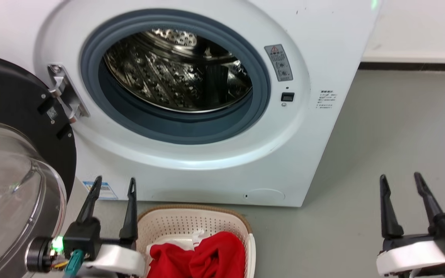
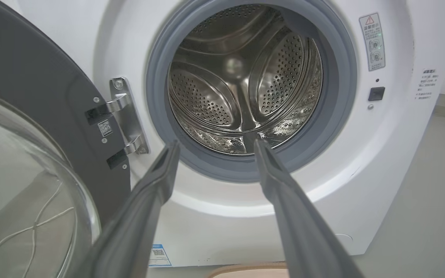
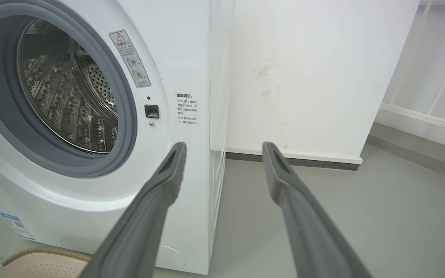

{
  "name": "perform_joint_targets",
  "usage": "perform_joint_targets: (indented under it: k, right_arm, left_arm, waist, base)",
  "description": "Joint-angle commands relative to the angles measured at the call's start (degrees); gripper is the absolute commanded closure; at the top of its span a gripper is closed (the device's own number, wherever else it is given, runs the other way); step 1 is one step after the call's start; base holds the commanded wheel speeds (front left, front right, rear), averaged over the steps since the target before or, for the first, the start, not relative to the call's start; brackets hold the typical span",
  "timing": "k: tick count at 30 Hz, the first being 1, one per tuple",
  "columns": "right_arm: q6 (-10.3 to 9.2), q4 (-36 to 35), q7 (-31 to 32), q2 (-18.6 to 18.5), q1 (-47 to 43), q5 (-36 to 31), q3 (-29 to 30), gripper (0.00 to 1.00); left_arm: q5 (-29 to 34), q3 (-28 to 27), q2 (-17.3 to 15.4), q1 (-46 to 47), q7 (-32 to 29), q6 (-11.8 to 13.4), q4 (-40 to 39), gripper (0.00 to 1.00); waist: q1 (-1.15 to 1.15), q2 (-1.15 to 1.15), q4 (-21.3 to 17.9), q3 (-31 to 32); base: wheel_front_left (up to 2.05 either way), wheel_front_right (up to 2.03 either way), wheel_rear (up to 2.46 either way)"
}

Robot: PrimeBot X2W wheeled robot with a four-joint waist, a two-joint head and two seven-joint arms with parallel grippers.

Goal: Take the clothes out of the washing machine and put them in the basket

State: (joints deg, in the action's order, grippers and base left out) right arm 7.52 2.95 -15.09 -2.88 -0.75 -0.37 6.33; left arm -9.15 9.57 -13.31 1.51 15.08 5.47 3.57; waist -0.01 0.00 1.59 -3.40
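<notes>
The white washing machine (image 1: 214, 162) stands in front of me with its door (image 1: 17, 166) swung open to the left. Its steel drum (image 1: 180, 69) shows bare metal and no fabric, in the left wrist view too (image 2: 242, 85). Red clothes (image 1: 199, 256) with white trim lie in the cream basket (image 1: 191, 222) on the floor below the porthole. My left gripper (image 1: 115, 184) is open and holds nothing, just left of the basket. My right gripper (image 1: 400, 179) is open and holds nothing over the floor at the right.
Grey floor (image 1: 392, 127) stretches to the right of the washer, up to a white wall (image 3: 307, 77) with a dark skirting. The open glass door juts out on the left, close to my left arm. The basket rim (image 3: 41, 255) shows by the washer's foot.
</notes>
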Motion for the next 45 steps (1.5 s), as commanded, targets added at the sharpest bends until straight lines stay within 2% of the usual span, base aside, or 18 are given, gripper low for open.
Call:
perform_joint_targets:
  k: [1, 12, 13, 19, 27, 44, 45]
  right_arm:
    - [-0.06, 0.1, -0.1, 0.0, -0.9, 0.5, -0.5, 0.0]
    - [-0.06, -0.9, -0.1, 0.0, -3.6, 1.5, -2.5, 0.0]
    - [-0.06, -1.1, -0.1, 0.0, -3.8, 1.8, -2.4, 0.0]
    - [-0.06, -1.4, -0.1, 0.0, -4.2, 2.3, -2.3, 0.0]
    - [-0.06, -1.6, -0.1, 0.0, -3.8, 2.3, -2.5, 0.0]
    - [-0.06, -1.2, -0.1, 0.0, -3.2, 1.7, -2.5, 0.0]
    - [0.0, -1.0, 0.0, 0.0, -3.5, 1.8, -2.5, 1.0]
  left_arm:
    - [0.6, -1.0, 0.8, -1.7, 0.1, -0.2, -0.9, 0.0]
    - [1.6, -5.8, 5.5, -6.2, 0.1, -1.4, -2.0, 0.0]
    - [1.9, -6.1, 6.1, -6.8, 0.1, -2.2, -0.9, 0.0]
    - [2.7, -7.3, 7.2, -6.4, 0.1, -3.7, 2.1, 0.0]
    - [4.4, -8.3, 7.8, -5.5, 0.1, -4.8, 2.3, 0.0]
    - [6.2, -9.4, 9.3, -6.3, 0.1, -4.4, 2.0, 0.0]
    - [6.0, -9.5, 9.1, -6.0, 0.0, -4.5, 2.3, 1.0]
  waist:
    - [0.01, 0.0, -0.7, 1.5]
    - [0.01, 0.0, -2.0, 3.4]
    - [0.01, 0.0, -2.2, 3.6]
    - [0.01, 0.0, -2.7, 3.8]
    - [0.01, 0.0, -2.9, 3.7]
    - [0.01, 0.0, -2.9, 3.8]
    - [0.01, 0.0, -2.9, 3.8]
  base:
    - [0.0, 0.0, 0.0]
    - [0.0, 0.0, 0.0]
    - [0.0, 0.0, 0.0]
    - [0.0, 0.0, 0.0]
    - [0.0, 0.0, 0.0]
    - [0.0, 0.0, 0.0]
    - [0.0, 0.0, 0.0]
